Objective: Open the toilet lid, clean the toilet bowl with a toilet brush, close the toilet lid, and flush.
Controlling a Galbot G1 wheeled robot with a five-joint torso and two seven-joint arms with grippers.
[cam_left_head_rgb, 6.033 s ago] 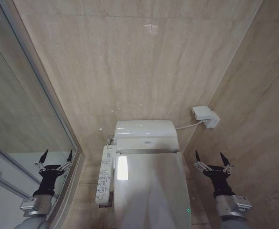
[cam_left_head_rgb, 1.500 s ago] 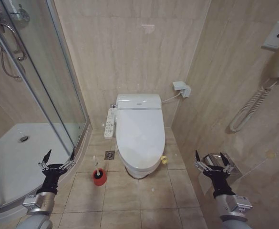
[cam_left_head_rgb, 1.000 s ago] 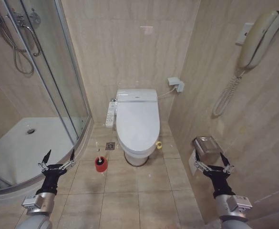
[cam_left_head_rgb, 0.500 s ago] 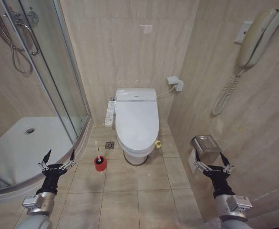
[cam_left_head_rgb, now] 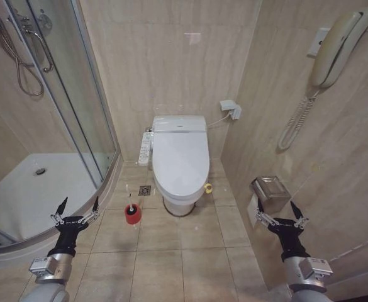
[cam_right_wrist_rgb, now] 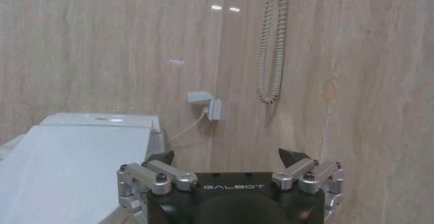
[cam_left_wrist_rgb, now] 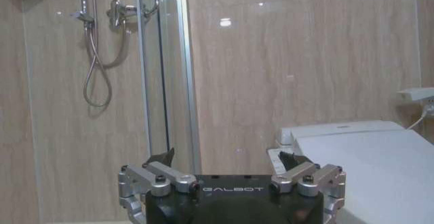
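Head view: I see a tiled bathroom, with the toilet against the back wall and both my arms low in the foreground.
Left arm: raised upright at the lower left, beside the curved glass of the shower stall (cam_left_head_rgb: 51, 94); the left tool (cam_left_head_rgb: 77, 208) has its fingers spread wide and holds nothing.
Right arm: raised upright at the lower right, close to the side wall, just below a metal paper holder (cam_left_head_rgb: 270, 192); the right tool (cam_left_head_rgb: 281, 214) is spread wide too and holds nothing.
Toilet lid: the toilet lid (cam_left_head_rgb: 180, 165) lies shut, flat over the toilet bowl (cam_left_head_rgb: 182, 207), well apart from both tools.
Toilet brush: the toilet brush (cam_left_head_rgb: 131, 200) stands upright in its red holder cup (cam_left_head_rgb: 132, 216) on the floor, to the left of the bowl's front.
Button panel: the button panel (cam_left_head_rgb: 146, 149) runs along the bowl's left side.
Left wrist view: the left tool's fingertips (cam_left_wrist_rgb: 162, 157) stand far apart, with the shower hose and the lid beyond.
Right wrist view: the right tool's fingertips (cam_right_wrist_rgb: 290, 156) stand far apart, facing the wall and a coiled phone cord (cam_right_wrist_rgb: 270, 46).
Hard to make out: the brush's bristle head is sunk in the cup; the bowl is mostly hidden under the lid.
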